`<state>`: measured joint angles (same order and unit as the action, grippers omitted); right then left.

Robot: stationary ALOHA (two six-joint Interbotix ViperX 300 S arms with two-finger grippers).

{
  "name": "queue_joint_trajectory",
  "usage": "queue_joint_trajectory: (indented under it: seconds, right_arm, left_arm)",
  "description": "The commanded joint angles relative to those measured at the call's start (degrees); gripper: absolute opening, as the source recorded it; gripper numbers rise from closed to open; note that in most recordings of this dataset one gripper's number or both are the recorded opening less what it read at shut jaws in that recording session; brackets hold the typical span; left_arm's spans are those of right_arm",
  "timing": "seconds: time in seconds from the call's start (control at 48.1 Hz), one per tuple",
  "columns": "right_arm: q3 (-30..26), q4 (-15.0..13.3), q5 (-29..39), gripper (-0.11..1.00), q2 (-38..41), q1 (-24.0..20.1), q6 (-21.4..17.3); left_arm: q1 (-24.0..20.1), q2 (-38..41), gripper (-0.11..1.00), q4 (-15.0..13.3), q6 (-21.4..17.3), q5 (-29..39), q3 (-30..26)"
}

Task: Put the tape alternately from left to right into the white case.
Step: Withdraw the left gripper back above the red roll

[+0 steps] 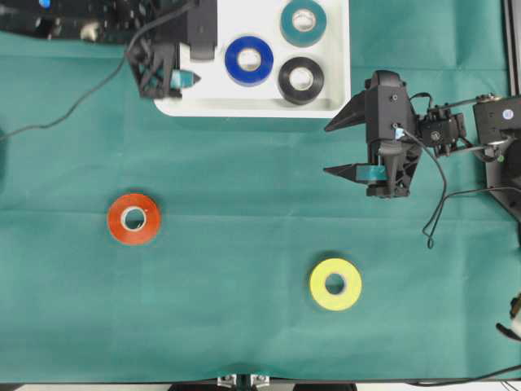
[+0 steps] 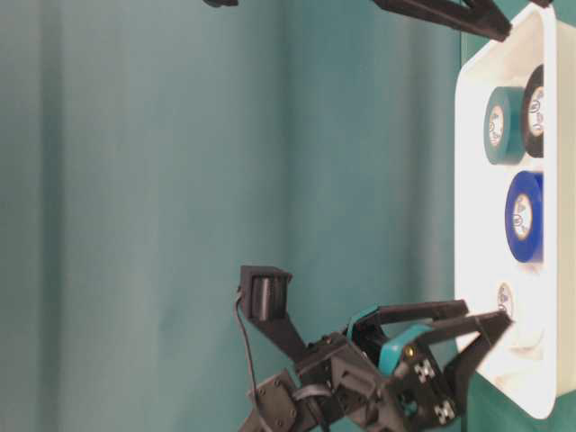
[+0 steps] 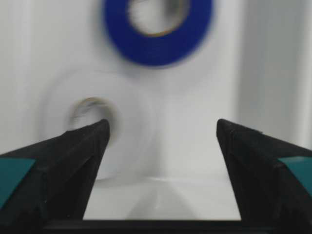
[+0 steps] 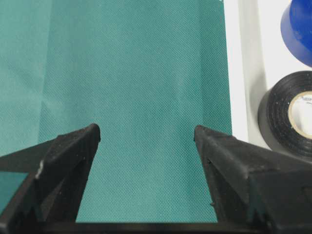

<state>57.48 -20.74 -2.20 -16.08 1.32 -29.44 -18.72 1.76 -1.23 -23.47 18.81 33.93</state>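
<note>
Left gripper jaws released over white roll in case; withdrawing could clip it. Right gripper jaws spread, empty, at 3 o'clock.

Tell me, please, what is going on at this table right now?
Two robot arms are moving rolls of tape into the white case. The teal roll, blue roll and black roll lie in it, and so does the white roll, just below the open left gripper. The right gripper hangs open over the green cloth, empty. The orange-red roll and yellow roll remain on the cloth.
</note>
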Motion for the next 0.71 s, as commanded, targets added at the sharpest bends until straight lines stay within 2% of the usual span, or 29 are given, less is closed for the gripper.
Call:
queue_joint_trajectory:
  seconds: [0.0, 0.187, 0.686]
  right_arm:
    - [-0.44, 0.00, -0.62, 0.84, -0.70, -0.09, 0.00]
    - [-0.44, 0.00, -0.62, 0.84, -0.62, -0.09, 0.00]
    - [-0.44, 0.00, -0.53, 0.84, -0.70, -0.09, -0.09]
  left_arm:
    - [2.64, -2.99, 0.81, -0.26, 0.70, -0.18, 0.35]
    - [7.65, -5.36, 0.81, -0.26, 3.78, -0.26, 2.55]
    - [19.16, -6.94, 0.81, -0.26, 16.96, -0.26, 5.80]
